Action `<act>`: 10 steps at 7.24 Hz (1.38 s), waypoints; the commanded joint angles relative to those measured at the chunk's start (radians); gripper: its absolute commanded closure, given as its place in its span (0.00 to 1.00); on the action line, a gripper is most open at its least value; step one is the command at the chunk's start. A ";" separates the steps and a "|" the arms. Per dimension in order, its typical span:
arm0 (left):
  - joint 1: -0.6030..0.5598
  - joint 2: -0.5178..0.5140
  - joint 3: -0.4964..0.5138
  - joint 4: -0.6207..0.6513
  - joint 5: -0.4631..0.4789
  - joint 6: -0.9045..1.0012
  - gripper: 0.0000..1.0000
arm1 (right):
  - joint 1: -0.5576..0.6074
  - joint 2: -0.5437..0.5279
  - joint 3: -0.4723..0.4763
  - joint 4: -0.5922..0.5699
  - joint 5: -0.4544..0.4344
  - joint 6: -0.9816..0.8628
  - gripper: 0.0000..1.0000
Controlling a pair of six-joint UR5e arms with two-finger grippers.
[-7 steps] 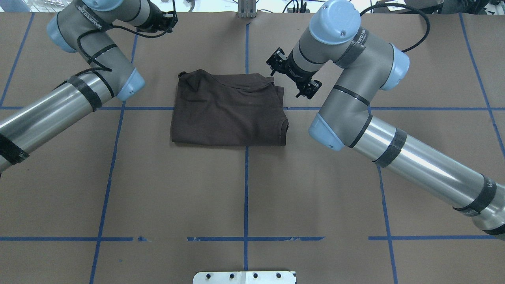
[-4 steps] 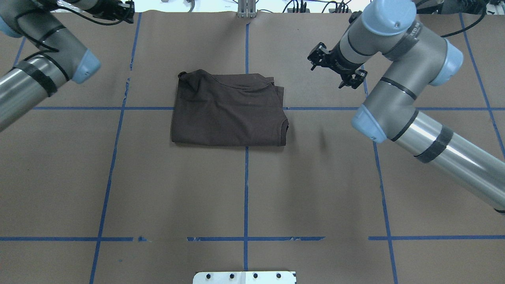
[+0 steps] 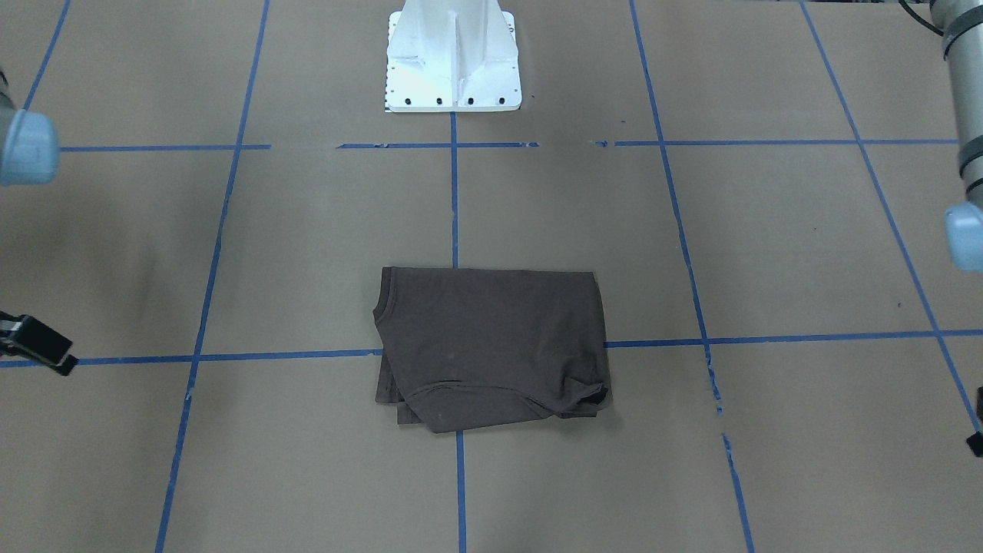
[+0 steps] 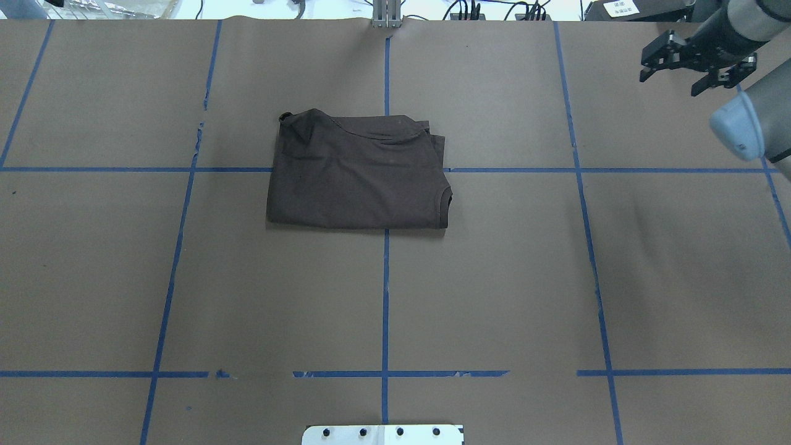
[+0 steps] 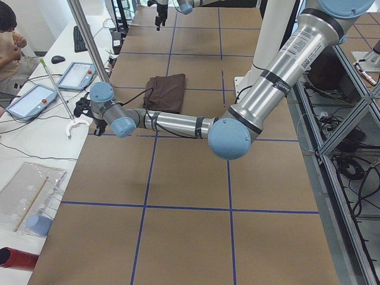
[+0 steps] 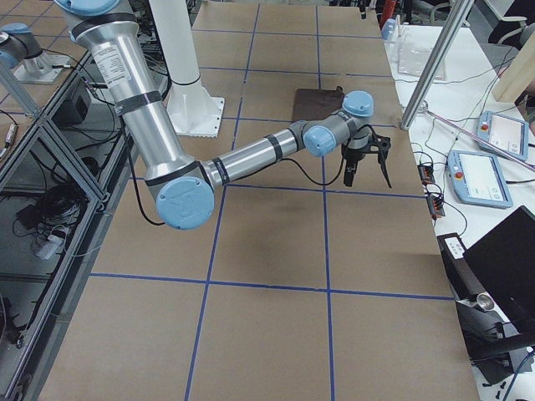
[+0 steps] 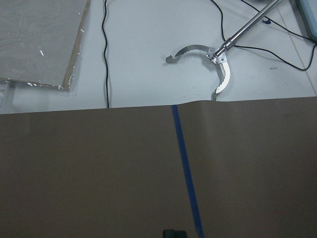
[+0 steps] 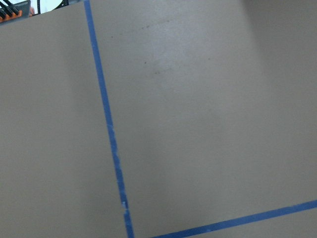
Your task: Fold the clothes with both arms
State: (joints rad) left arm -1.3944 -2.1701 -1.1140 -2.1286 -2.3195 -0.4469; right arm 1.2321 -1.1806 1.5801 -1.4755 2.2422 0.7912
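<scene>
The dark grey-brown T-shirt lies folded into a rectangle near the table's middle, collar at its right edge; it also shows in the front view. Nothing touches it. My right gripper hangs open and empty over the far right corner, well away from the shirt; the right side view shows its fingers spread. My left gripper is at the table's far left edge and out of the overhead view. Only a black sliver of it shows in the front view. It is shut.
The white pedestal base stands at the robot's side of the table. Blue tape lines grid the brown table cover. Beyond the far edge, a white bench holds a metal reacher tool, cables and tablets. An upright metal pole stands there.
Both arms have swung outward from the shirt. The left arm has left the overhead view; the right gripper has moved to the far right corner. The shirt has not moved.
</scene>
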 commanded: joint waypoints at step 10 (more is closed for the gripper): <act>-0.110 0.317 -0.492 0.429 -0.020 0.369 0.00 | 0.195 -0.097 -0.018 -0.255 0.099 -0.638 0.00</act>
State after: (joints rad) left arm -1.5065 -1.8556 -1.6045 -1.6965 -2.3382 -0.0779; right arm 1.4279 -1.2660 1.5624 -1.7328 2.3415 0.1511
